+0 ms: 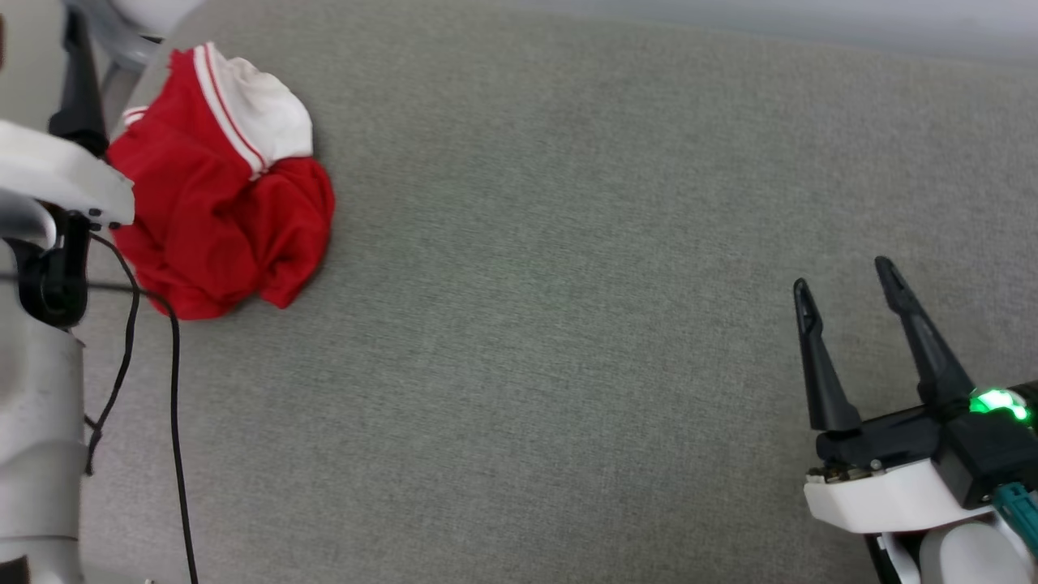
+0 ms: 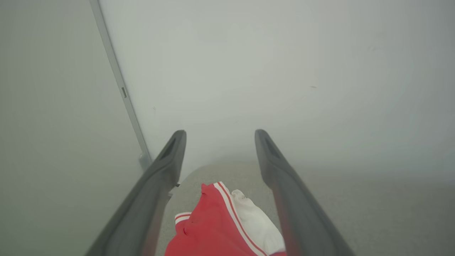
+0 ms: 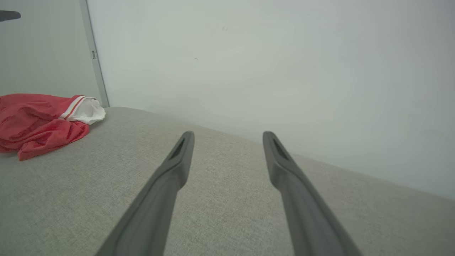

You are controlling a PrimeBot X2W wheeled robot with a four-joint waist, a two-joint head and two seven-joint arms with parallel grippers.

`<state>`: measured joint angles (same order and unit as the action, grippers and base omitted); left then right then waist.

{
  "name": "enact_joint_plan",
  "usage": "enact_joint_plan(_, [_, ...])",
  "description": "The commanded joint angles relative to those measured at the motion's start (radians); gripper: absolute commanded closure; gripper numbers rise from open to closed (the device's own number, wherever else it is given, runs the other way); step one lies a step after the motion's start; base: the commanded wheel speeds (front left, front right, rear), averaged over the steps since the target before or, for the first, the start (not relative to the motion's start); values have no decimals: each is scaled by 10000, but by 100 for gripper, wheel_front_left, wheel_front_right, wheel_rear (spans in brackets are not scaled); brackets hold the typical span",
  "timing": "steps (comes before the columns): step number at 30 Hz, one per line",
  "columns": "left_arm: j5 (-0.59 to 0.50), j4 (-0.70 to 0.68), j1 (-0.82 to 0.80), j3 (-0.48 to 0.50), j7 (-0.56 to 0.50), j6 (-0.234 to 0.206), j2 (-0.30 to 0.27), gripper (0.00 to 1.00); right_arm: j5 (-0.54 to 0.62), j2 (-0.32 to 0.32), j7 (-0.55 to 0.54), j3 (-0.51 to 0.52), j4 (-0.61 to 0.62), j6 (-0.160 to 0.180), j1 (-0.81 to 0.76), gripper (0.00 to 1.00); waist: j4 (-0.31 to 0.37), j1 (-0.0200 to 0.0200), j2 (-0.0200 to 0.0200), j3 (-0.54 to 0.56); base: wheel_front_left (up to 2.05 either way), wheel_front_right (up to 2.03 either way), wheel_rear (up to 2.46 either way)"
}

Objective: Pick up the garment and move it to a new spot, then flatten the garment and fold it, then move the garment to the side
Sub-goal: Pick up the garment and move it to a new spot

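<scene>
As I read the head view from its left edge, I logged the following.

Item one: left arm [image 1: 49, 174], white housing with a pale forearm below it, standing over the garment's left edge. Two thin black cables [image 1: 174, 405] hung from it down the counter's left side.

Item two: left gripper [image 2: 217, 137]. In its wrist view I saw both dark fingers [image 2: 163, 170] spread well apart and holding nothing, pointing toward a pale wall [image 2: 284, 71] with a grey upright strip [image 2: 121, 92]. The garment showed low between them; the fingers were not touching it.

Item three: the garment [image 1: 219, 211], red with a white sleeve and red-and-white striped trim. It lay crumpled in a heap at the far left corner of the counter, the white sleeve on its far side. In the left wrist view [image 2: 213, 231] it sat at the bottom edge; in the right wrist view [image 3: 35, 121] it lay far off to the left.

Item four: counter [image 1: 568, 324], covered in grey woven fabric, stretching across the middle.

Item five: right gripper [image 1: 842, 276], at the lower right, well apart from the garment. Its fingers [image 1: 819, 365] were spread wide, gripping nothing, with a green light [image 1: 996, 401] lit on the black body behind them. Its own wrist view [image 3: 227, 137] showed the same gap above the grey fabric.
</scene>
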<state>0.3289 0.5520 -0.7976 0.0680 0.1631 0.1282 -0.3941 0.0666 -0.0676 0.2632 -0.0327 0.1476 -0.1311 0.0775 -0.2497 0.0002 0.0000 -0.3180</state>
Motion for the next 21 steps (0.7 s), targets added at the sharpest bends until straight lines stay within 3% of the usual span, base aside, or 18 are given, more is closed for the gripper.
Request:
enact_joint_plan(1, [341,235,-218,-509,-561,9,-333,0,79,-83,25,32,135,7,141,0,239,-2,0,-280,0,0,0])
enact_joint_plan(6, [1711,805,-997,-2437,-2761,5,-1444,0,143,-213,25,84,369,7,317,0,431,-2,0,-647,0,0,0])
enact_joint_plan(12, [3413,1071,-1568,-4475,-5673,5,-2310,0,174,-321,25,151,511,7,391,0,615,-2,0,-1042,0,0,0])
enact_joint_plan(21, [5077,1493,-1774,-6722,-8468,7,-2857,0,168,-405,25,254,643,7,673,0,794,-2,0,-1726,0,0,0])
